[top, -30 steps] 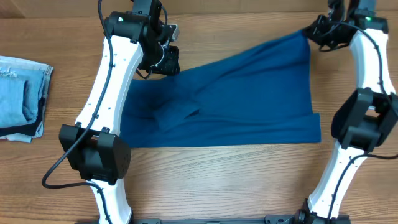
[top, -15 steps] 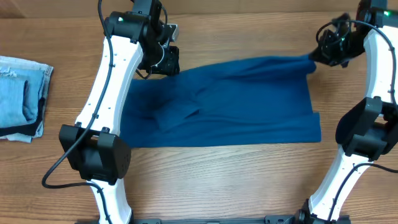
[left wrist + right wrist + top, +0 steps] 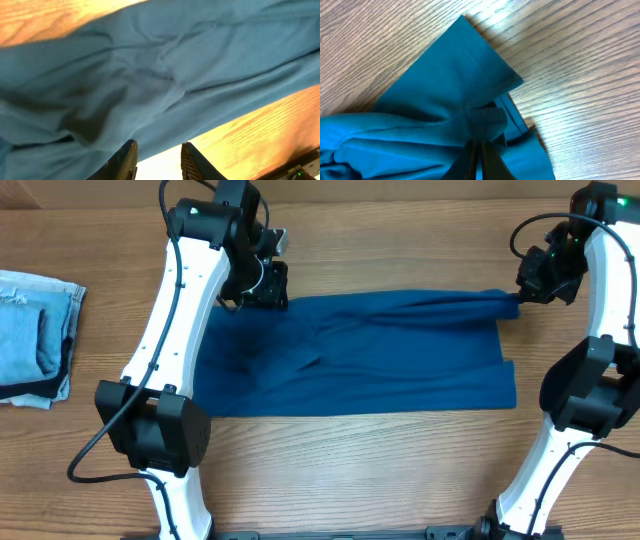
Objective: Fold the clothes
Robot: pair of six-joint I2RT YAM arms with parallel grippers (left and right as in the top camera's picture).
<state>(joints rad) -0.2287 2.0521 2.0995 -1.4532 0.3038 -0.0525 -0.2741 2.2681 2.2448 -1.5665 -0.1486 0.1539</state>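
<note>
Overhead, we see the teal-blue shirt [image 3: 380, 350] spread in a wide band across the middle of the wooden table [image 3: 400, 240], running from 9 o'clock to 3 o'clock. Its near edge lies flat and straight. Its far edge is gathered into long creases that run toward the 2 o'clock corner. A small folded ridge sits in the cloth left of centre.

The left tool [image 3: 262, 280] is at the shirt's 11 o'clock corner, right over the cloth's far edge. In the left wrist view its two dark fingers [image 3: 125, 160] stand apart, with bright bare table showing between them and no cloth in the gap. The shirt's rumpled edge lies just beyond the tips, toward 12 o'clock in that view.

The right tool [image 3: 520, 298] is at the shirt's 2 o'clock corner, where the fabric is drawn into a narrow bunch. In the right wrist view its fingers are pressed together on a small wad of the shirt's hem. A flat flap of cloth fans away toward 12 o'clock, and bare wood lies around it.

A pale blue denim stack [image 3: 35, 335] with a dark lower edge rests at the table's 9 o'clock edge, well apart from the shirt.
</note>
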